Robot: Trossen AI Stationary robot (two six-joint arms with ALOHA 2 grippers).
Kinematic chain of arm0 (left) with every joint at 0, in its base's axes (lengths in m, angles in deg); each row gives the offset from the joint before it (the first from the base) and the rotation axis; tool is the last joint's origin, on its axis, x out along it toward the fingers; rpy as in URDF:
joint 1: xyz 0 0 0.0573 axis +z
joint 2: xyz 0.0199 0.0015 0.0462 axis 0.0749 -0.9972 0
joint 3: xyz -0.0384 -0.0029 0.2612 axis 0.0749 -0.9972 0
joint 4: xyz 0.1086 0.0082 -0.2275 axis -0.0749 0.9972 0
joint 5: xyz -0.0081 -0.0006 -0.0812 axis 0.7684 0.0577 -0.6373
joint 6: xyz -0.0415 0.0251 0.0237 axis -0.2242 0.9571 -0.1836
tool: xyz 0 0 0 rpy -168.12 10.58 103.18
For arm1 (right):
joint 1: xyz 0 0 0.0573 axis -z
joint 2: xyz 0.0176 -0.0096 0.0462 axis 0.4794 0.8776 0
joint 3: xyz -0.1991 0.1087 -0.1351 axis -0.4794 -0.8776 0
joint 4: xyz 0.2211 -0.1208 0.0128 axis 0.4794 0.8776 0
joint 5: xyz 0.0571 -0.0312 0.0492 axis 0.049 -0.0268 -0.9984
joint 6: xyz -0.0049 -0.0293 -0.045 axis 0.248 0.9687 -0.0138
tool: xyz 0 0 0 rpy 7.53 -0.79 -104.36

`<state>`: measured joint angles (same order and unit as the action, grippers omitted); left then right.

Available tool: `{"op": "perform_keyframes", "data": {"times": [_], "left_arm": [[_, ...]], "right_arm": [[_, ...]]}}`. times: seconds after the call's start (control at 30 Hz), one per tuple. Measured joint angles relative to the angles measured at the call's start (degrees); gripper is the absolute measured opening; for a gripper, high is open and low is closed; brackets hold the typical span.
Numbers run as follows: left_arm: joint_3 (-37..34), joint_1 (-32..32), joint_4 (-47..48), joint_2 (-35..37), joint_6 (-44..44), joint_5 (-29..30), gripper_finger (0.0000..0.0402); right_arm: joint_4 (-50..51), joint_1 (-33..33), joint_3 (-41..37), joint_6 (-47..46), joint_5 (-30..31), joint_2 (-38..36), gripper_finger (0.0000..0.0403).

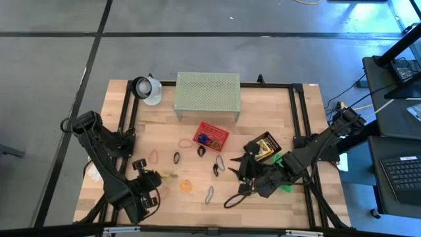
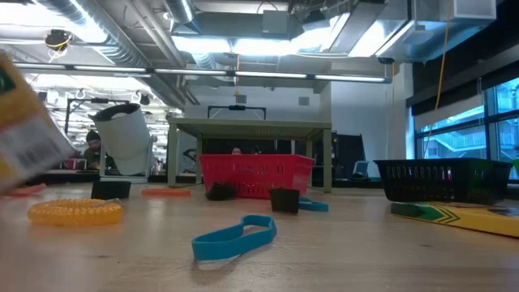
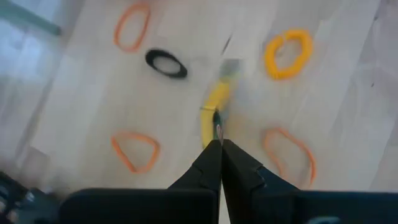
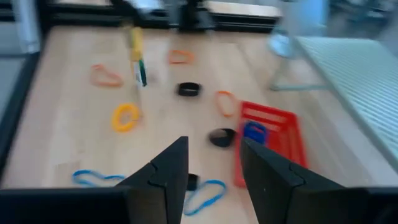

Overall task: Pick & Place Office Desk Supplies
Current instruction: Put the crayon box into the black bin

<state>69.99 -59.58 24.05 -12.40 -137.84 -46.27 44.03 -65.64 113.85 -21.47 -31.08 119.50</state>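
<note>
A small yellow-and-green crayon-style box [image 4: 137,59] hangs above the table's near left part, with my left gripper [image 3: 219,144] shut on it. The low view shows it tilted and off the table [image 2: 24,134]. My right gripper [image 4: 214,162] stands open above the table's near right part [image 1: 245,176], nothing between its fingers. Loose loops lie flat on the wood: orange [image 3: 135,151], black [image 3: 166,63], yellow [image 3: 287,53] and blue [image 2: 235,237]. A red basket [image 1: 212,135] holds blue pieces. My left gripper pinches the box's near end [image 3: 216,123] between its two fingers, seen edge-on. The fingers slant steeply down at it from above. The box reaches away below the fingertips, lifted clear of the table and tilted, its green end [image 4: 142,74] lowest.
A pale green perforated shelf [image 1: 207,95] stands at the far middle, an open white bin to its left. A black basket with more boxes [image 1: 263,148] sits by the right arm. A flat box [image 2: 462,215] lies at the near right.
</note>
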Motion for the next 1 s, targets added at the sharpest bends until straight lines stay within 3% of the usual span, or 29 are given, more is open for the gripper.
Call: {"op": "perform_keyframes", "data": {"times": [0.2, 0.33, 0.53, 0.83, 1.0], "left_arm": [[3.96, 1.88, 2.81, 1.43, 5.45, 2.29, 0.0001], [6.05, 4.0, 2.81, 1.43, 10.18, 3.63, 0.0001], [8.03, 7.12, 2.78, 1.42, 16.35, 3.51, 0.0001], [10.59, 10.36, 2.35, 1.4, 20.53, 4.83, 0.0001], [12.06, 12.08, 2.3, 1.4, 23.56, 5.1, 0.0001]], "right_arm": [[-13.79, 4.33, 0.01, 12.51, -15.41, 2.01, 0.0156], [-22.82, 7.19, 0.03, 15.38, -21.04, 4.73, 0.0178], [-32.42, 9.92, 0.07, 14.73, -17.93, 9.7, 0.0203], [-39.95, 13.66, 0.07, 15.82, -26.39, 15.23, 0.0205], [-44.56, 14.77, 0.07, 15.68, -28.19, 17.78, 0.0205]]}}
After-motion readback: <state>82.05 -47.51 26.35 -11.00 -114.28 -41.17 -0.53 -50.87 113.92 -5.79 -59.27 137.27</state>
